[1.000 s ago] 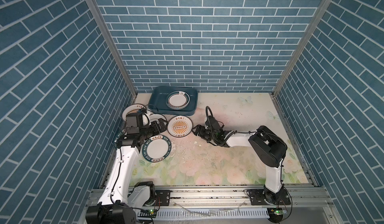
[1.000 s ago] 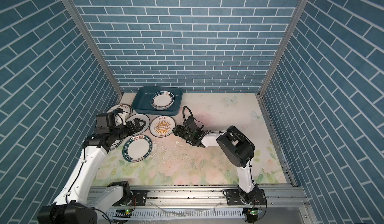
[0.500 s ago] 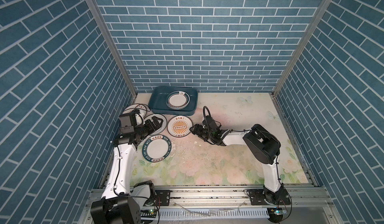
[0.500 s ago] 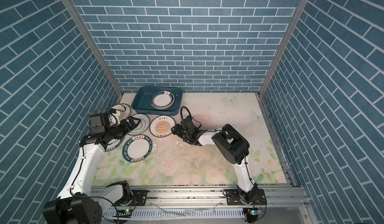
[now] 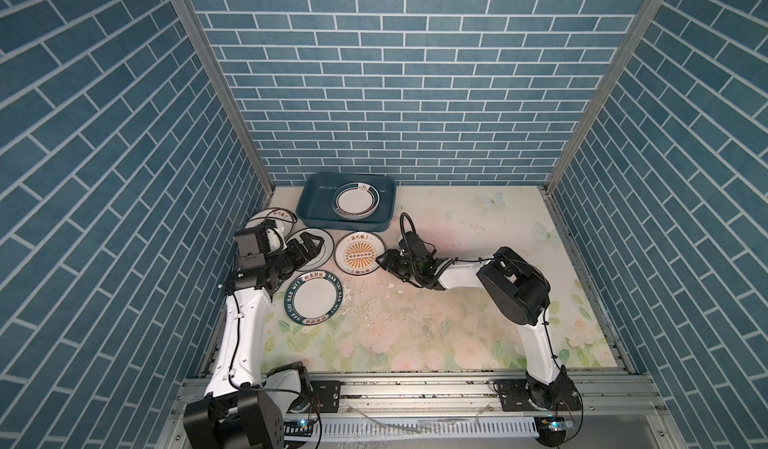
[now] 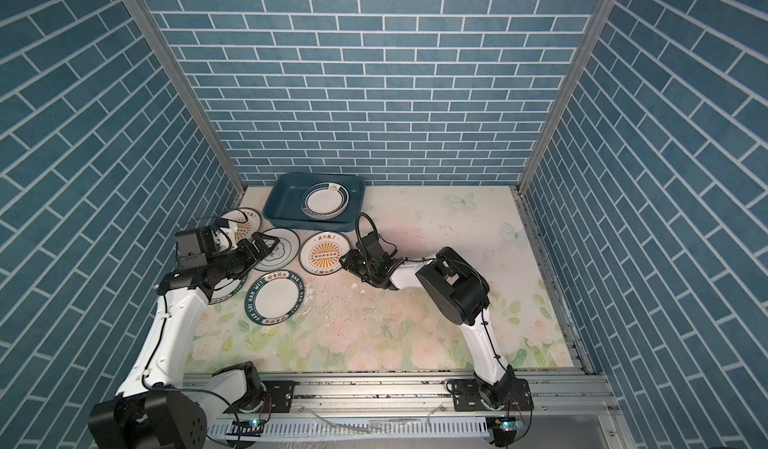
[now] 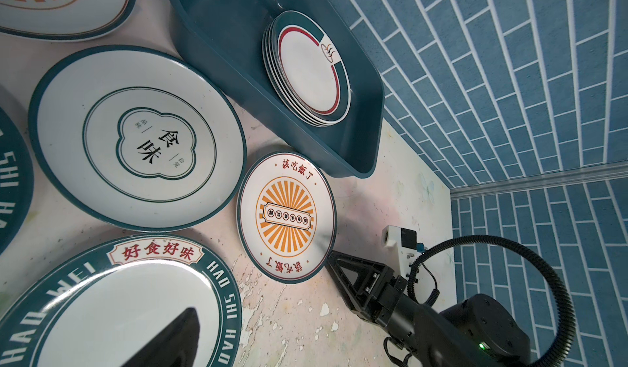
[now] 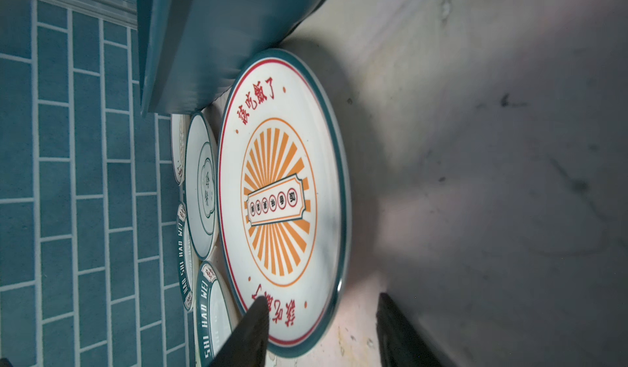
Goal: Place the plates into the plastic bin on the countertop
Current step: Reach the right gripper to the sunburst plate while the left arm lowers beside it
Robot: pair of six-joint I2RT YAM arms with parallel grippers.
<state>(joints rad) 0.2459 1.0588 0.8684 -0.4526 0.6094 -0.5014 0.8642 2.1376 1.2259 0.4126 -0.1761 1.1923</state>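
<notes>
On green-rimmed plate [image 5: 313, 301]: "HAO SHI HAO WEI"

You get bright, even light from above in both top views; soft shadows only. Left wrist view sharp; brick wall [image 7: 509, 76] lines curve near edge. Right wrist view: countertop [image 8: 475, 144] dim, blurry; grey shine on sunburst plate [image 8: 282, 195].

Glossy plates [image 7: 287, 212], smooth plastic bin [image 7: 217, 42]
</notes>
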